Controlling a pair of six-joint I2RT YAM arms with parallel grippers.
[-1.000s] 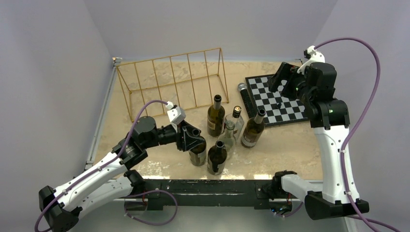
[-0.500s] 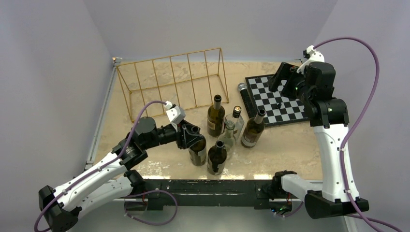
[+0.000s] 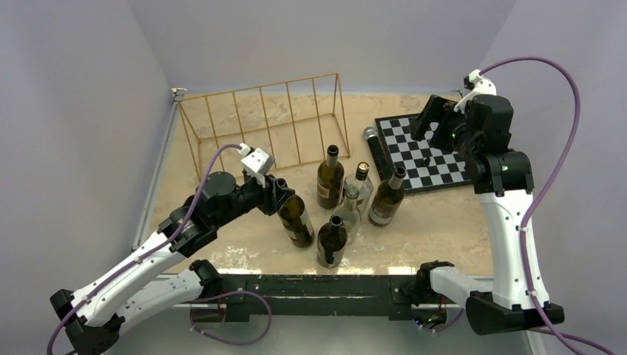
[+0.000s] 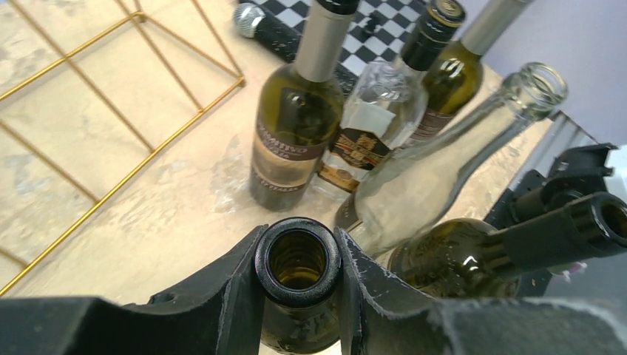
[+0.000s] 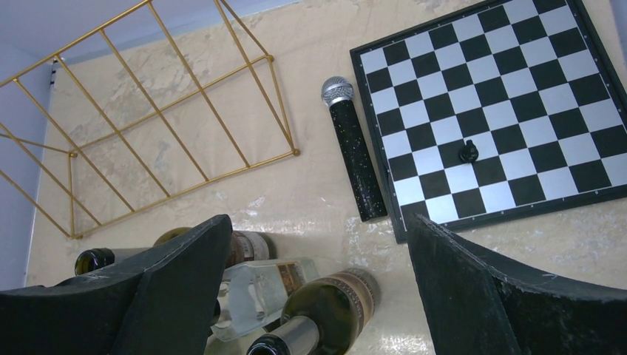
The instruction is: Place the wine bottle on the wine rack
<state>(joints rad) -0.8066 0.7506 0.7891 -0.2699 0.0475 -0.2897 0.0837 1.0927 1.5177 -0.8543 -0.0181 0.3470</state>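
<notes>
As it leans, dark wine bottle (image 3: 297, 222) gapes — uncorked.

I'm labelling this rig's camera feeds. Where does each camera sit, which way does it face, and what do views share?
Top external: above and behind the arms, facing down over the table; both arms, left hand and right hand show.
Left wrist: on the left arm, facing past its fingers at the held bottle and standing bottles.
Right wrist: high above the chessboard, facing down between its spread fingers.
Shared: both wrist views show the wine rack and microphone.
</notes>
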